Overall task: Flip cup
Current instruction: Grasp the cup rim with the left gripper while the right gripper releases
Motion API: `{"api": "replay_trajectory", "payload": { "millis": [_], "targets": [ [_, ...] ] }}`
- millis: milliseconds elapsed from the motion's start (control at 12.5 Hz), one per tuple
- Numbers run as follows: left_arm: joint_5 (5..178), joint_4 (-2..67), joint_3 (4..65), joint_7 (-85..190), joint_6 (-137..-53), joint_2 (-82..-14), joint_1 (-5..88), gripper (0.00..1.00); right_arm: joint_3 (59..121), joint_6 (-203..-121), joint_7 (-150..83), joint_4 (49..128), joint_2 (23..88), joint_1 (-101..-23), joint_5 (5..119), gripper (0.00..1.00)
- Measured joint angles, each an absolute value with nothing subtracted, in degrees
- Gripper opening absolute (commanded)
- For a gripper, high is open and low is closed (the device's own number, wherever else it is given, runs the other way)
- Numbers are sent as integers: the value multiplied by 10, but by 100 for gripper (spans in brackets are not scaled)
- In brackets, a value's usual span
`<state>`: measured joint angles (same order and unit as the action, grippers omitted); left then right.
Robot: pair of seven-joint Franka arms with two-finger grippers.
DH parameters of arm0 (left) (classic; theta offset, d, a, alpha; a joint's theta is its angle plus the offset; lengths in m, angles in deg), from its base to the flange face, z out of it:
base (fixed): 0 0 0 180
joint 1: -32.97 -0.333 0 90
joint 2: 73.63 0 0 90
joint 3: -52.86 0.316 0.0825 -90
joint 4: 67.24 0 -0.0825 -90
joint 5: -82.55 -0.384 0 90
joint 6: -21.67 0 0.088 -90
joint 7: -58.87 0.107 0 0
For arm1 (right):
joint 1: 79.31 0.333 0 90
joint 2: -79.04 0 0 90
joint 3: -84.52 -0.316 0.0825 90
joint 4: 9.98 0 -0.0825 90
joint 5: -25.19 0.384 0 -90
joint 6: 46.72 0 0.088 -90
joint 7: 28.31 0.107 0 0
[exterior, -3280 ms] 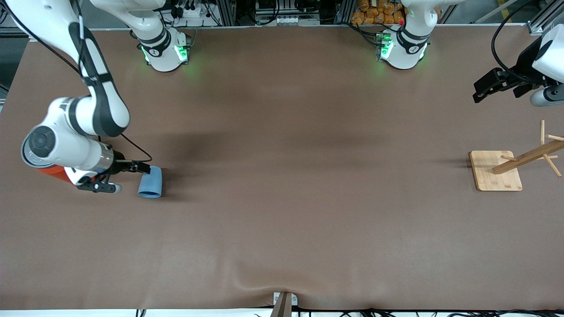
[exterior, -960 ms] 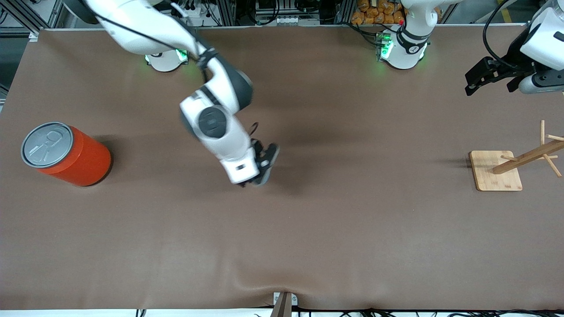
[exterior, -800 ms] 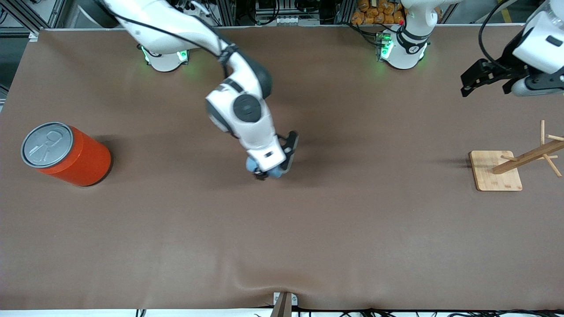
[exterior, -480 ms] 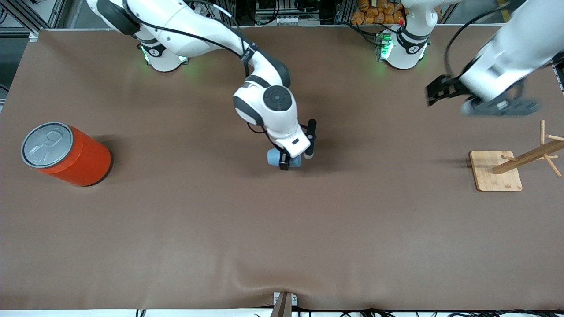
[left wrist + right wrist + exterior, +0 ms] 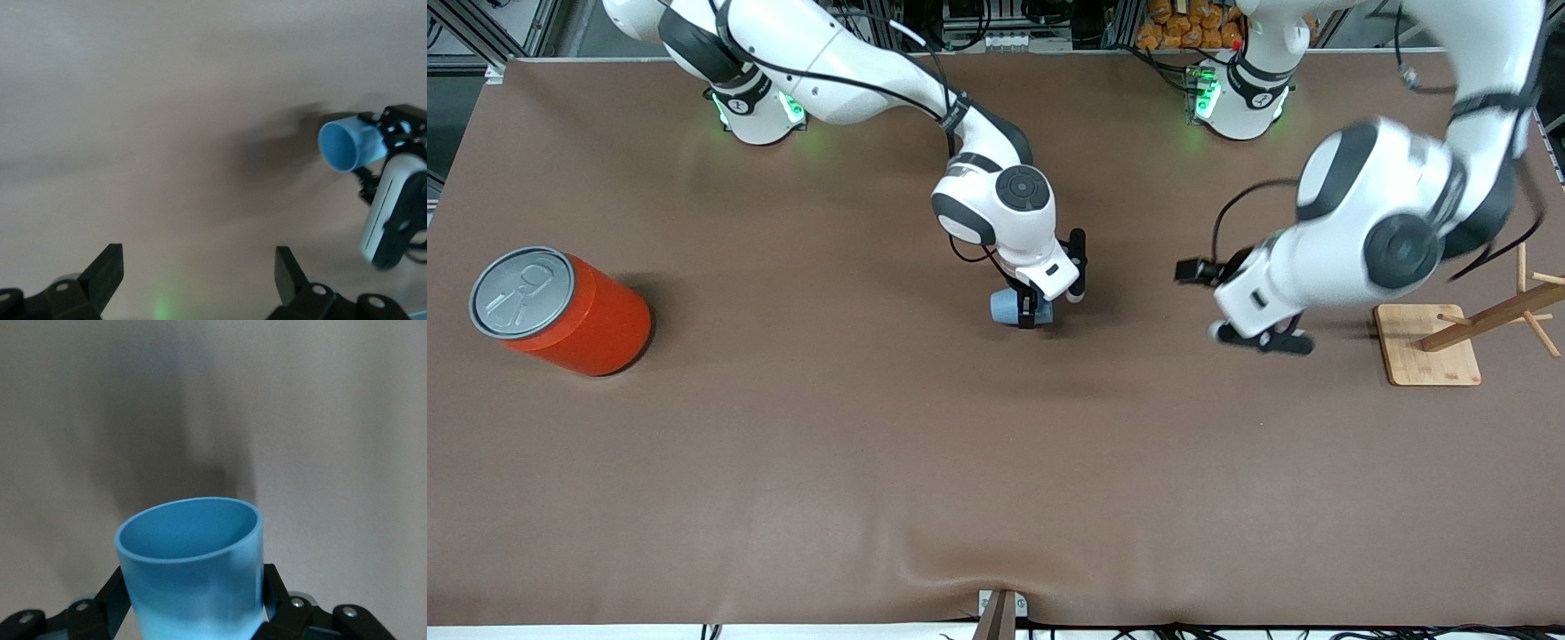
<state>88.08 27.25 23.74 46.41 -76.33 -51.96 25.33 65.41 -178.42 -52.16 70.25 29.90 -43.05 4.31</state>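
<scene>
Two arms: both were out over the brown table [image 5: 783, 462], neither waiting at its base.
Right gripper [image 5: 1037, 307]: it hung over the middle of the table, fingers clamped on the small light-blue tapered plastic cup [image 5: 1007, 307].
Cup in the right wrist view: the cup [image 5: 193, 573] sat between the black fingers [image 5: 100, 613], its darker blue open mouth facing away from the wrist, with its shadow on the table beneath.
Cup in the left wrist view: the cup [image 5: 348, 143] lay on its side in the air, open mouth turned toward the left arm's camera, the right gripper [image 5: 393, 143] gripping its base end.
Left gripper [image 5: 1232, 307]: it was over the table between the cup and the wooden peg rack on a square bamboo base [image 5: 1427, 345]; its jaws stood wide apart with nothing between them, as the left wrist view's fingers [image 5: 107, 273] showed.
Orange can: the large orange cylinder with a grey pull-tab lid [image 5: 560, 311] stood upright at the right arm's end of the table, well apart from the cup.
</scene>
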Motion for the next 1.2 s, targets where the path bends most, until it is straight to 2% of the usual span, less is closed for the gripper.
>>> {"api": "replay_trajectory", "payload": {
  "millis": [80, 160, 240, 320, 720, 1200],
  "targets": [
    [897, 276, 238, 464, -784, -494, 251, 100, 657, -1792, -514, 702, 290, -428, 37, 0],
    [926, 284, 239, 464, -809, -474, 248, 100, 660, -1799, -510, 700, 286, -424, 35, 4],
    [956, 298, 239, 464, -841, -461, 243, 100, 664, -1799, -504, 699, 287, -421, 35, 19],
    [977, 313, 239, 464, -867, -452, 238, 100, 666, -1799, -496, 698, 286, -418, 35, 99],
    [1082, 329, 239, 464, -909, -417, 231, 100, 671, -1793, -484, 694, 285, -416, 35, 100],
    [1201, 353, 239, 465, -942, -402, 231, 100, 648, -1698, -482, 671, 313, -416, 35, 100]
  ]
}}
